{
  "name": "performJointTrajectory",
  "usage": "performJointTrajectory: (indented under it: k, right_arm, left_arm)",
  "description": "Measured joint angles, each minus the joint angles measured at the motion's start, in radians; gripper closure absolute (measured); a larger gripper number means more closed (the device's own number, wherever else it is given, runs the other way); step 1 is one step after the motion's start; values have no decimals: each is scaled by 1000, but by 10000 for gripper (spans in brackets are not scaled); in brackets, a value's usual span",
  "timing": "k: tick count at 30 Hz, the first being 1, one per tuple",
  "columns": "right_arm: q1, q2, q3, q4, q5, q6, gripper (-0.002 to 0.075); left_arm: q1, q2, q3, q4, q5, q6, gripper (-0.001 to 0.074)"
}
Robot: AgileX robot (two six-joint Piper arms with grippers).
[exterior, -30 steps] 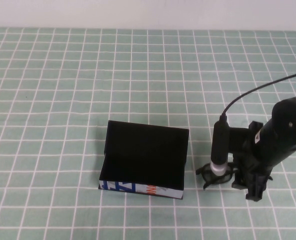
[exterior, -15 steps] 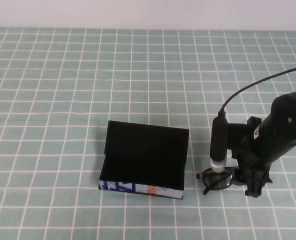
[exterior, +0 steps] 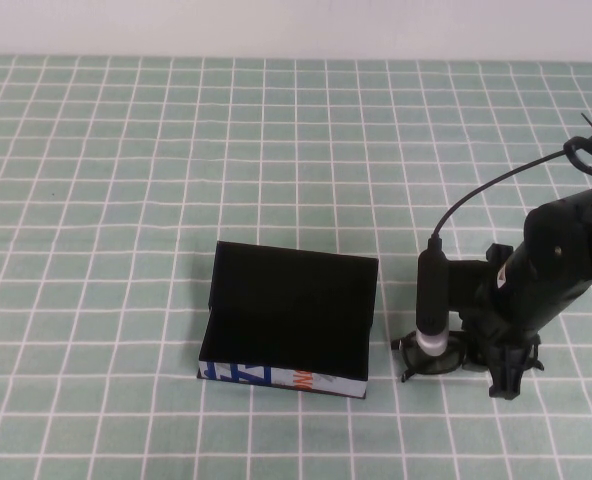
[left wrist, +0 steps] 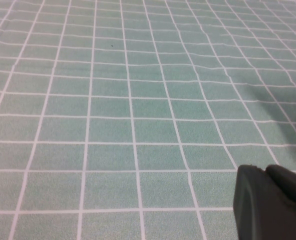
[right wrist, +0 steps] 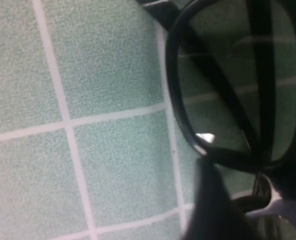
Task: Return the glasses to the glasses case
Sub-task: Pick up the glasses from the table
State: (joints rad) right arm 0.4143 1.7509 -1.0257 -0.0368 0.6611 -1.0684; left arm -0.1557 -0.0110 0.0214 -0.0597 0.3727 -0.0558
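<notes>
The right end effector (exterior: 466, 352) stood low over the glasses (exterior: 428, 358), which lay on the green-checked tabletop (exterior: 176, 150) just to the right of the glasses case (exterior: 288, 318). The case sat with its hinged lid raised, black interior exposed and printed front facing the robot. In the right wrist view one lens rim of the glasses (right wrist: 223, 85) filled the frame close beneath the camera, with a dark finger (right wrist: 213, 205) at the frame's edge. Whether the fingers had yet clamped the frame could not be told; they appeared to bracket it, not yet firmly grasping.

Judged from this arrangement, the step in hand was the pick-up. It would be done well by closing squarely across the frame near the bridge rather than on a lens, and by lifting only once the hold was firm, so the glasses could not swing. The carry to the case was short and leftward.

The left end effector (left wrist: 270, 202) showed only as a dark edge over bare tabletop, apparently parked; it was shut on nothing.
</notes>
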Motion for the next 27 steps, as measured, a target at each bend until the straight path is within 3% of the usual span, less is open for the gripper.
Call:
performJointTrajectory:
  k: [6, 17, 23, 27]
  right_arm:
    - [0, 0, 0, 0, 4, 0, 512]
    - [0, 0, 0, 6, 22, 0, 544]
    - [0, 0, 0, 6, 43, 0, 648]
    - [0, 0, -2, 8, 46, 0, 648]
  left_arm:
    - [0, 0, 0, 0, 0, 0, 737]
    - [0, 0, 0, 0, 0, 0, 737]
    - [0, 0, 0, 0, 0, 0, 737]
    - [0, 0, 0, 0, 0, 0, 737]
